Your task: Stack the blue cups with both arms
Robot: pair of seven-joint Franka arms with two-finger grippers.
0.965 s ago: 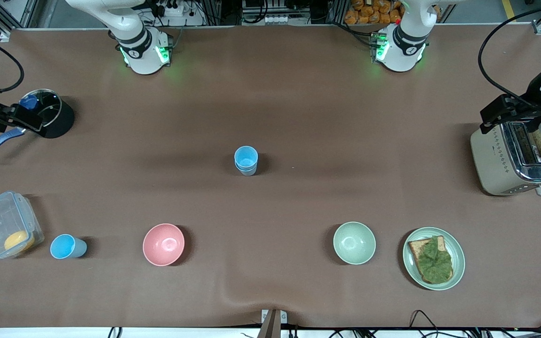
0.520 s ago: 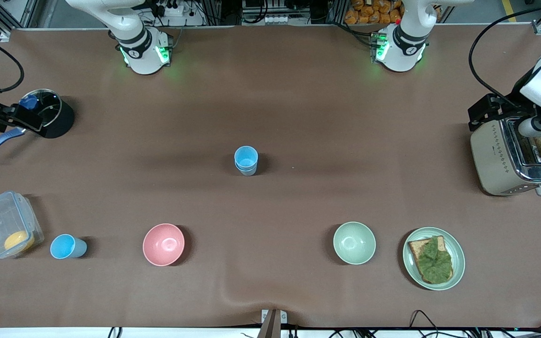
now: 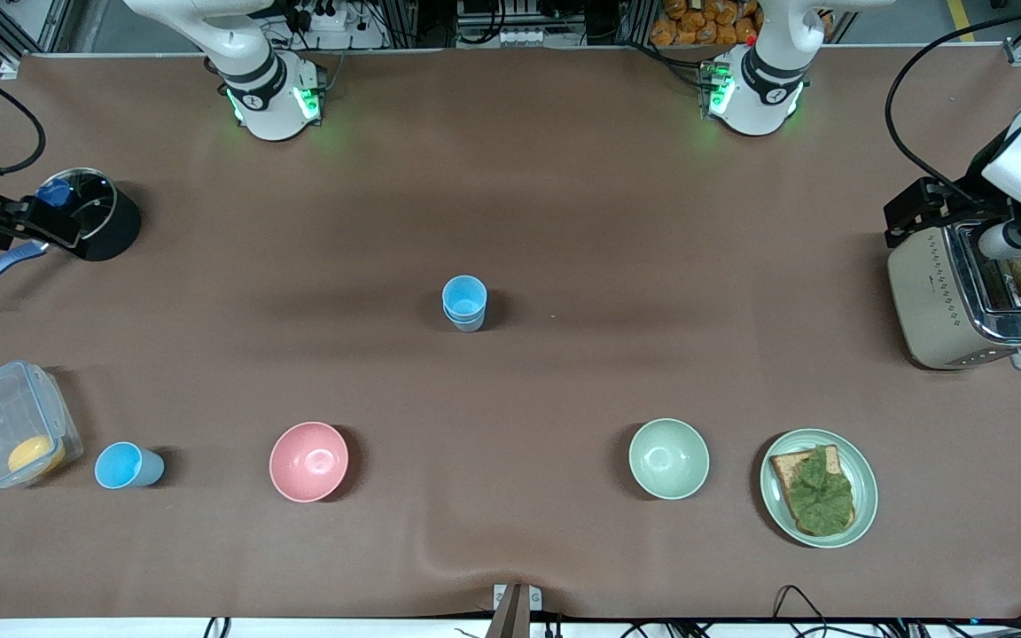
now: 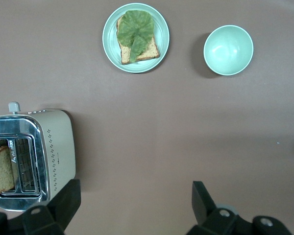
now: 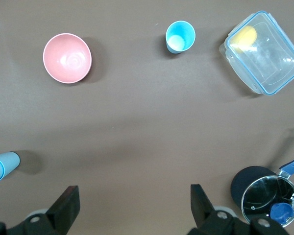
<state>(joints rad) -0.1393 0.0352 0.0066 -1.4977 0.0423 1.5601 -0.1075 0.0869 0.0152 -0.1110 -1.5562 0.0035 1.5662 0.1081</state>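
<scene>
One single cup [image 3: 128, 466] stands upright beside the container [image 3: 12, 435], at the right arm's end; the stack [image 3: 464, 303] sits mid-table. The right gripper [image 5: 132, 205] is closer, over the pot [image 3: 89, 213]. The left gripper [image 4: 134, 203] hangs over the toaster [image 3: 971, 297]. Both grippers are empty, jaws apart.

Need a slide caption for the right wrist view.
Open right claw over bare mat; lone blue cup sits between pink bowl and plastic container.

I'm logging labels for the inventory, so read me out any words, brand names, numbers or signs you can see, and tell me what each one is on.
No text can be read in full.
Toaster: a small dark brand mark on its cream side, too small to read.
Bases of the two other arms on the table: each bears a small dark round emblem, not legible.
Plate, bowls, cups, pot and box: no markings visible.
</scene>
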